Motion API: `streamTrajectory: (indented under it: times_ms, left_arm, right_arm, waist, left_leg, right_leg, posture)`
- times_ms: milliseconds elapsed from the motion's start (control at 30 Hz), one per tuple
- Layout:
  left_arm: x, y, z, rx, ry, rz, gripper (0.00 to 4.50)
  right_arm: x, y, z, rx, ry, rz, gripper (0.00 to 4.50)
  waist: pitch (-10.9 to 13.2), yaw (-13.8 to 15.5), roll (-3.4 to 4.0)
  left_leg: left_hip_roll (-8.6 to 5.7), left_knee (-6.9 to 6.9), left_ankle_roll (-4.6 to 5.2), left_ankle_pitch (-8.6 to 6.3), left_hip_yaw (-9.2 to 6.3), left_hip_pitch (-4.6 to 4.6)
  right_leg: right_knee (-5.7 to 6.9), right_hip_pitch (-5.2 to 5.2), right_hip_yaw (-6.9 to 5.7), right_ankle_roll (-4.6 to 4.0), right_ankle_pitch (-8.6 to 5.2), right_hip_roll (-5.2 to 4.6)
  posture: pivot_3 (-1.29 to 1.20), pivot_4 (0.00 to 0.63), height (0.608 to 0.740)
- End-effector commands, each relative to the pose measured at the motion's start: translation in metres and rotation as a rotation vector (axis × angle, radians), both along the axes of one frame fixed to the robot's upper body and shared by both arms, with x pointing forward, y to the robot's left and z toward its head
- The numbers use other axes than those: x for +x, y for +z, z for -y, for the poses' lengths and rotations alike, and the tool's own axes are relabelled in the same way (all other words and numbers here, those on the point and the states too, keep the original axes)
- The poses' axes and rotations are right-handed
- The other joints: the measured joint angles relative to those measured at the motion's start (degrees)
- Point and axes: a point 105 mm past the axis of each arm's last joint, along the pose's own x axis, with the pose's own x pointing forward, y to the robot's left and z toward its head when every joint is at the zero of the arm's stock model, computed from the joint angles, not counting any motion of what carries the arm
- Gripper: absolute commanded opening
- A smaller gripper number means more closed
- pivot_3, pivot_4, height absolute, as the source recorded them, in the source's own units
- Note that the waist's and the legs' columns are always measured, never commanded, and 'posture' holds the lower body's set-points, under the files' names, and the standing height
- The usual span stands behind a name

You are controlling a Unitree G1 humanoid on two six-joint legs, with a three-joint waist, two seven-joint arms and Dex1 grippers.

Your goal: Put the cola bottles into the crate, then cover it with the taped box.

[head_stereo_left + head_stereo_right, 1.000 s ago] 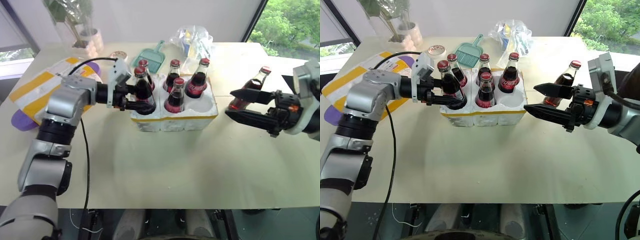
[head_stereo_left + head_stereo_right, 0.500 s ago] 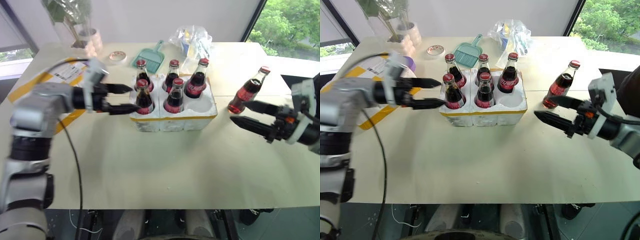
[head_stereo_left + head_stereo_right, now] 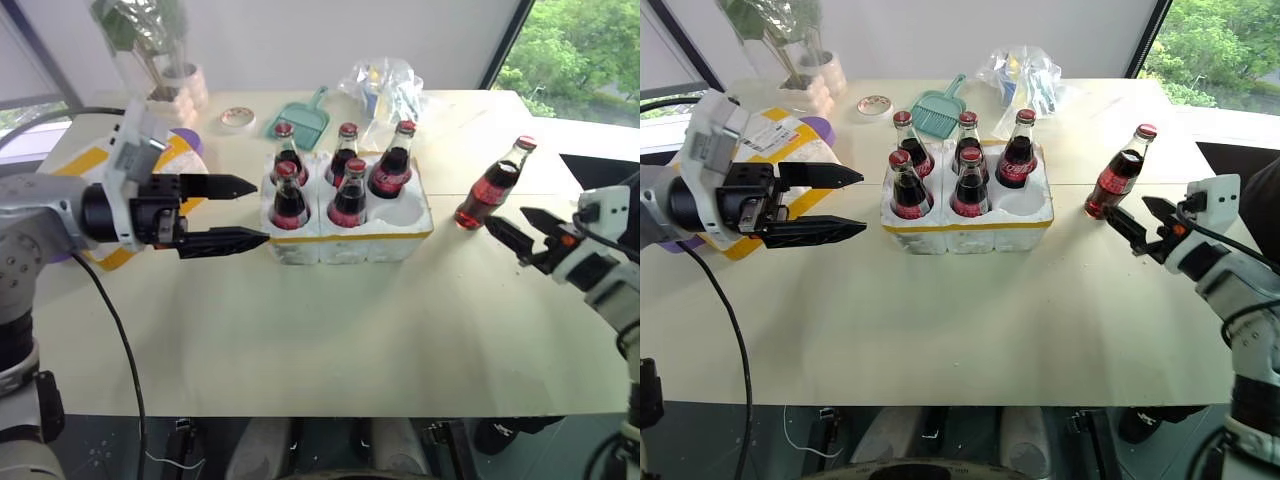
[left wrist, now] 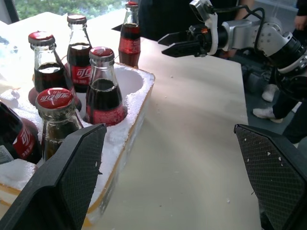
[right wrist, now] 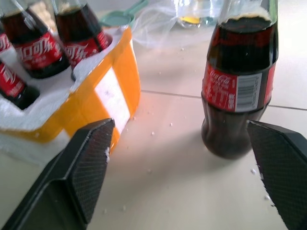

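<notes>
Five cola bottles stand upright in the crate, which sits toward the far middle of the table; only the well at the crate's near right corner is bare. The sixth bottle stands alone on the table, upright with its long axis vertical, well to the right of the crate and closer to the table's right edge.

The right gripper is much the nearer one. It hangs just on the near side of that lone bottle with its jaws spread wide and nothing between them, and the bottle lies straight ahead of the fingers, slightly off to one side.

The left gripper hovers off the crate's left end, jaws also wide and empty, pointing across at the bottles. Behind it the taped box lies by the table's left edge, waiting its turn.
</notes>
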Motion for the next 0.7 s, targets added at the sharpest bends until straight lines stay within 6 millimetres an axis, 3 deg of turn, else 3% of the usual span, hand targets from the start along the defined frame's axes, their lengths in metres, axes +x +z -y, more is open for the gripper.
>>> streamTrajectory:
  times_ms: [33, 100, 400, 700]
  left_arm:
    - [-0.005, 0.01, 0.003, -0.015, -0.017, 0.056, 4.47]
    - [-0.005, 0.008, 0.004, -0.014, -0.015, 0.057, 4.47]
    - [-0.004, 0.007, 0.007, -0.025, -0.011, 0.068, 4.47]
    - [-0.006, 0.007, 0.011, -0.018, -0.022, 0.081, 4.47]
  right_arm:
    - [0.013, 0.008, 0.009, -0.009, -0.059, 0.053, 4.5]
    - [0.022, 0.007, 0.012, 0.002, -0.079, 0.058, 4.5]
    - [0.052, 0.003, -0.007, 0.018, -0.036, 0.063, 4.5]
    - [0.078, -0.008, 0.002, 0.022, -0.116, 0.048, 4.5]
  waist:
    - [0.0, -0.04, 0.0]
    - [0.0, -0.05, 0.0]
    - [0.0, -0.23, 0.01]
    - [0.0, -0.38, 0.01]
  left_leg:
    - [0.01, 0.0, 0.0, 0.0, -0.01, 0.0]
    - [-0.01, 0.0, -0.01, 0.0, 0.0, 0.0]
    - [0.0, -0.01, -0.01, 0.01, -0.01, 0.01]
    - [-0.01, -0.04, -0.04, 0.02, -0.02, 0.01]
  right_leg:
    - [0.0, 0.0, 0.0, 0.0, 0.0, 0.01]
    - [-0.01, 0.0, 0.0, 0.0, 0.0, 0.01]
    - [0.01, 0.0, 0.0, 0.0, 0.0, 0.05]
    - [0.0, -0.01, 0.0, -0.01, 0.0, 0.06]
  posture:
    - [0.0, 0.15, 0.738]
    - [0.0, 0.15, 0.738]
    - [0.0, 0.15, 0.738]
    - [0.0, 0.15, 0.738]
